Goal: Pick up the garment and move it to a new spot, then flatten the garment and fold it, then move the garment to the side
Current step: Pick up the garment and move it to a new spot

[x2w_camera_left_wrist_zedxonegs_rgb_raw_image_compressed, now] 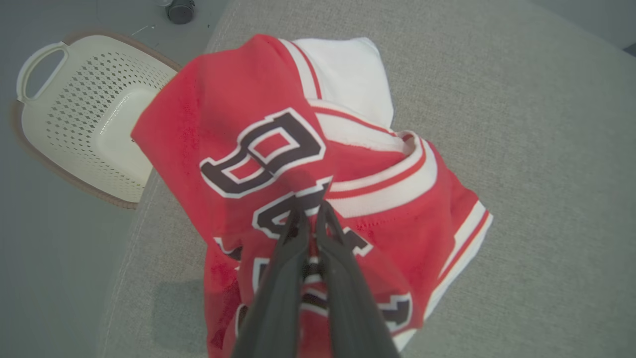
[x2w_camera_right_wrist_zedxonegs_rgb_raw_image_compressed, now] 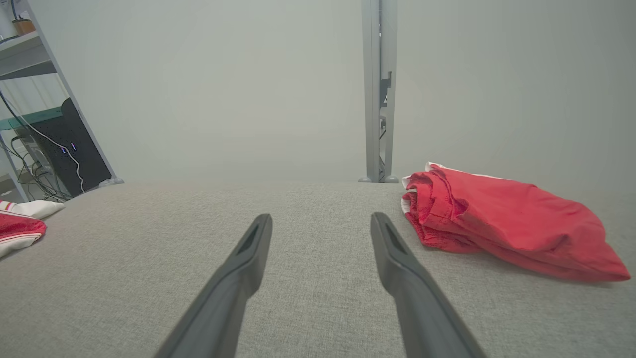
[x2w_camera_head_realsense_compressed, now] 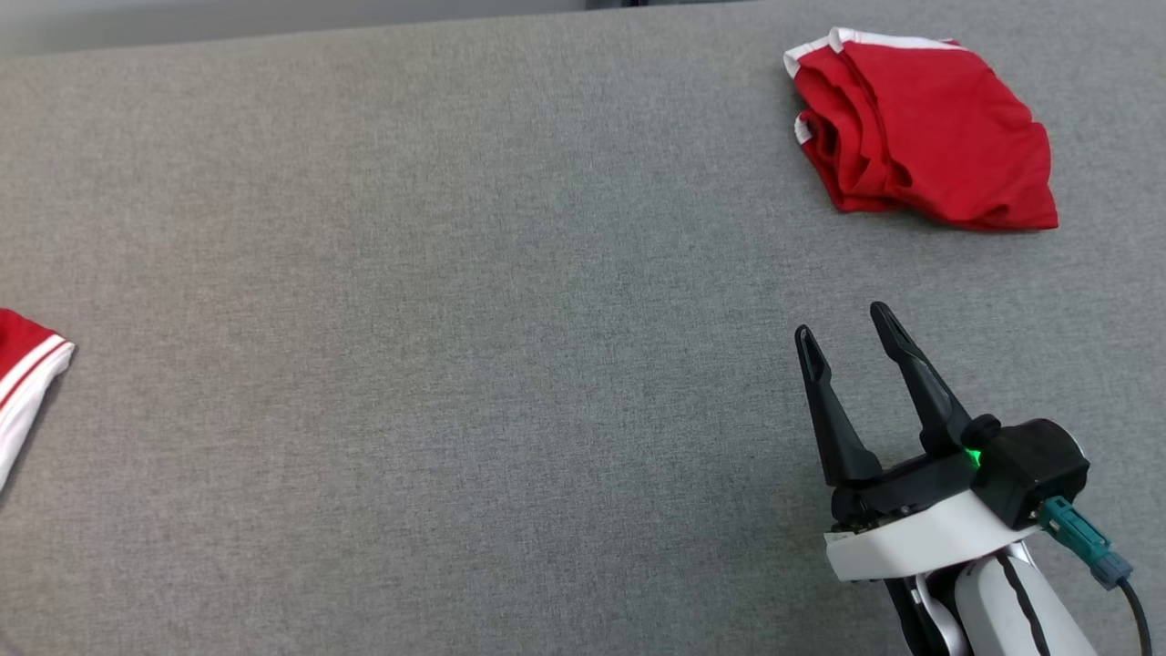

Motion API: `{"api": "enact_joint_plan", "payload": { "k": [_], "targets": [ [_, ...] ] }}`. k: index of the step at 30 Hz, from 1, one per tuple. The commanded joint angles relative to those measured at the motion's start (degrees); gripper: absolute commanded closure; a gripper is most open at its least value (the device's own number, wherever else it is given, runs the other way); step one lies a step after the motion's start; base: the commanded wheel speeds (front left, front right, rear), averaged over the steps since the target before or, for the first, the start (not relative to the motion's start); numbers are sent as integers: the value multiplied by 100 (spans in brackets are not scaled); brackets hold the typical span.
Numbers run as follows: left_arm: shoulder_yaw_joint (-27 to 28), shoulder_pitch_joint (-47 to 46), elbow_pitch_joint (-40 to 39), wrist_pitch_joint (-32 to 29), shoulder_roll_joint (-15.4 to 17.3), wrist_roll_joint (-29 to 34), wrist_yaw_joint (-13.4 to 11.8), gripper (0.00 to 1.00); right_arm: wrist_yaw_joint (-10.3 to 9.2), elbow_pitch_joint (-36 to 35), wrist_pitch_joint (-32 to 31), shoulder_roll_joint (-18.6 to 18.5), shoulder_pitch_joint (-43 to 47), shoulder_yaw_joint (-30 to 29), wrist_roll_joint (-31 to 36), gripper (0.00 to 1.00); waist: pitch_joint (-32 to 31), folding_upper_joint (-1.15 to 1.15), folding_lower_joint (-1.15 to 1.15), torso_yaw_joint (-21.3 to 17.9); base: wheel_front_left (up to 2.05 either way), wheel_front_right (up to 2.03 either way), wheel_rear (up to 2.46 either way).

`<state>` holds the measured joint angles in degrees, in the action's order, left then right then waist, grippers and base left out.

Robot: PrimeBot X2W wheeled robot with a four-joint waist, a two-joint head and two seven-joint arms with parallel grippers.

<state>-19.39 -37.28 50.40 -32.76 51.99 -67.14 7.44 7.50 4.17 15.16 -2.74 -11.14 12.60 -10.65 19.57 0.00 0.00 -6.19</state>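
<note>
Left tool (x2w_camera_left_wrist_zedxonegs_rgb_raw_image_compressed: pixel 312 209) pinching red jersey (x2w_camera_left_wrist_zedxonegs_rgb_raw_image_compressed: pixel 223 109), bunched lengthwise along the tool, collar (x2w_camera_left_wrist_zedxonegs_rgb_raw_image_compressed: pixel 392 184) up, right tool (x2w_camera_head_realsense_compressed: pixel 841 321) spread.

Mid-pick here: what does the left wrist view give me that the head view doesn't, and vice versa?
Left wrist view: the left gripper shut on the crumpled red basketball jersey with black-and-white numerals, pinching it near a numeral, and a cream perforated plastic basket beyond the table's edge. Head view: the right gripper, open and empty over bare tabletop, and a folded red garment with white trim lying at the far right. Both: the grey fabric tabletop and, probably, the jersey, whose white-striped hem pokes in at the head view's left edge.
</note>
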Motion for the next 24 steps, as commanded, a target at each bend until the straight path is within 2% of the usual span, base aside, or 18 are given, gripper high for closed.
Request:
{"api": "enact_joint_plan", "payload": {
  "k": [1, 11, 15, 24],
  "targets": [
    [-118, -142, -144, 82, 83, 44, 8, 100, 0, 17, 10, -33, 52, -5, -40, 0, -143, 0, 0, 20, 0, 0, 0],
    [-1044, -295, -1262, 219, 271, 154, 9, 100, 0, 237, 10, -35, 216, 65, -235, 0, -898, 0, 0, -31, 0, 0, 0],
    [-1377, -357, -1838, 280, 223, 257, 9, 100, 0, 286, 10, -36, 287, 7, -317, 0, -1125, 0, 0, -97, 0, 0, 0],
    [-1616, -277, -3386, 335, 206, 108, 9, 100, 0, 310, 10, -33, 488, -134, -411, 0, -1515, 0, 0, -387, 0, 0, 0]
  ]
}}
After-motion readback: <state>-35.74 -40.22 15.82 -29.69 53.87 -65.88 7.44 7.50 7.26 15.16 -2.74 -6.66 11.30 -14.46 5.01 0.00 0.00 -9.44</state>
